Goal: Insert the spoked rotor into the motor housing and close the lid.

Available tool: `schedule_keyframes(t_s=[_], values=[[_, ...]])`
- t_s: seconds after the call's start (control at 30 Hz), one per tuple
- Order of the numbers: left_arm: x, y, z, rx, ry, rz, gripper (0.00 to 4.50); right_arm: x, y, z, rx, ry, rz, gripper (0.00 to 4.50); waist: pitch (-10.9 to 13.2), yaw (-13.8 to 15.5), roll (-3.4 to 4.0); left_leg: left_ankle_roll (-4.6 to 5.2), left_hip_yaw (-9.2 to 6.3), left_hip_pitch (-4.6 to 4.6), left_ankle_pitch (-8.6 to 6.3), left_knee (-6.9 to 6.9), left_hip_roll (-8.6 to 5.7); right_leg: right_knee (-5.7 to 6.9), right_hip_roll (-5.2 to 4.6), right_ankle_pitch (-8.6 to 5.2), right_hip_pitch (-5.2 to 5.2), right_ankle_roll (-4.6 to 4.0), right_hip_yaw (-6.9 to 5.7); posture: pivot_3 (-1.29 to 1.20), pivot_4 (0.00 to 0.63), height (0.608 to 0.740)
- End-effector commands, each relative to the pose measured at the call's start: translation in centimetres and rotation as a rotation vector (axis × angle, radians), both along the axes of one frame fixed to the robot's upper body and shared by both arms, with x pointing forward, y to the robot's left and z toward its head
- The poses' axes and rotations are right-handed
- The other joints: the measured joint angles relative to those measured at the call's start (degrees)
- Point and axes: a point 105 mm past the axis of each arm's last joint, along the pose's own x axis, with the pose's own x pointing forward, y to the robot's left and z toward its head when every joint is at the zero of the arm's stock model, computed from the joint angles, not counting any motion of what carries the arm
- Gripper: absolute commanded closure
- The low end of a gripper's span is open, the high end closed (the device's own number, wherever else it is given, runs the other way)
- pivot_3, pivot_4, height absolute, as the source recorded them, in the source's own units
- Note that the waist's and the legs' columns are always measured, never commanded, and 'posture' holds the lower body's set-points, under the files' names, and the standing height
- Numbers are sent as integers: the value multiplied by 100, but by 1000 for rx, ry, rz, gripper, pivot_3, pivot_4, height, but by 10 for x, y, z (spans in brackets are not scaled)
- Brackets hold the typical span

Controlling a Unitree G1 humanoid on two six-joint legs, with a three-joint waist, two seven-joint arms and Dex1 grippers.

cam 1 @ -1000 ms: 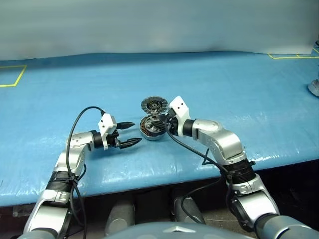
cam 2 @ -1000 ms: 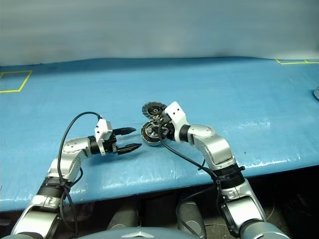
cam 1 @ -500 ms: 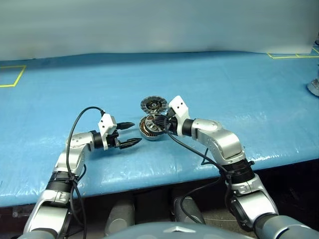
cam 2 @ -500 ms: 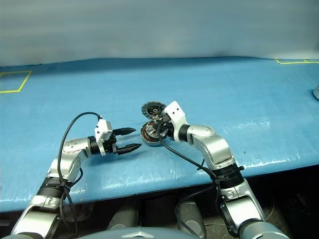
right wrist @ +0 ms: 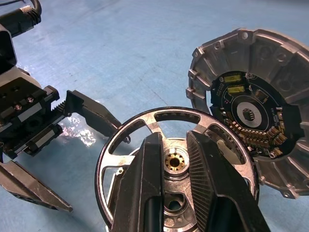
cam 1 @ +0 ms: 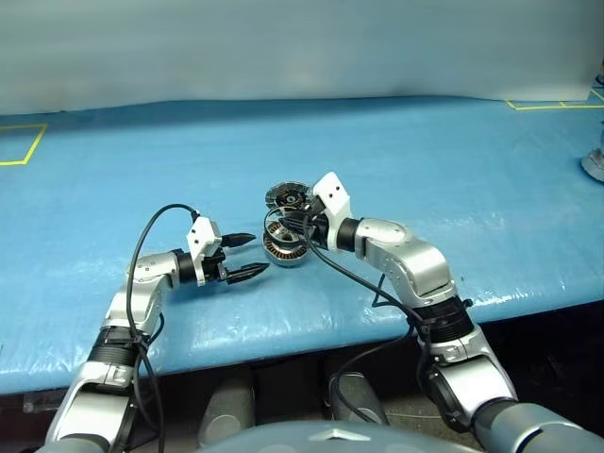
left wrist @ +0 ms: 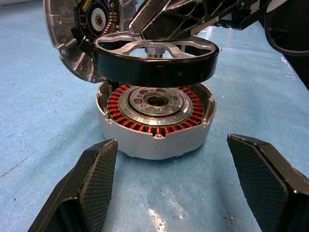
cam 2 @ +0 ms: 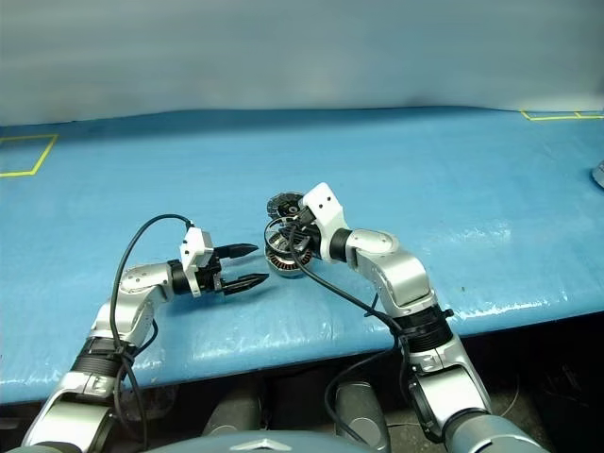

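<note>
The motor housing [left wrist: 155, 129], a grey cup with copper windings, sits on the blue table between my two grippers. Its lid [left wrist: 72, 38] stands open behind it, inner face toward me. My right gripper [right wrist: 173, 145] is shut on the hub of the spoked rotor [left wrist: 154, 60]. It holds the black-rimmed wheel level, just above the housing's mouth and not seated in it. My left gripper [cam 1: 257, 253] is open just left of the housing [cam 1: 283, 251], with nothing between its fingers [left wrist: 91, 179].
The blue table cover [cam 1: 425, 170] stretches wide on all sides, with its front edge [cam 1: 283, 340] close to me. Yellow tape marks lie at the far left [cam 1: 24, 142] and far right [cam 1: 557, 106]. A grey object [cam 1: 595, 165] sits at the right border.
My right gripper's fingers have closed on the rotor's hub, and the rotor now sits a touch higher over the housing. The left arm has kept still.
</note>
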Motion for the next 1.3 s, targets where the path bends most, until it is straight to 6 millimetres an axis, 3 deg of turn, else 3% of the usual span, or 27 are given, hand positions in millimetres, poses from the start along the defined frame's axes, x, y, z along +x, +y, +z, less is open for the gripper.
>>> schedule_keyframes(t_s=[0.03,0.73,1.3], values=[[1,-2,11,-33,-40,-3,526,4,2,9,13,-47,-1,4119,0,-2,0,0,0,0,0,-1,0,-2,0,0,0,0,0,0,150,740],[0,-3,9,-47,-46,3,526,-7,8,16,37,-66,31,4119,0,-5,0,0,-1,-2,0,-15,1,-22,0,3,0,5,-1,0,150,740],[-1,-4,6,-42,-42,2,526,-10,7,6,30,-36,25,4119,0,-5,1,0,-1,-4,0,-22,1,-36,-1,4,1,6,-2,0,150,740]])
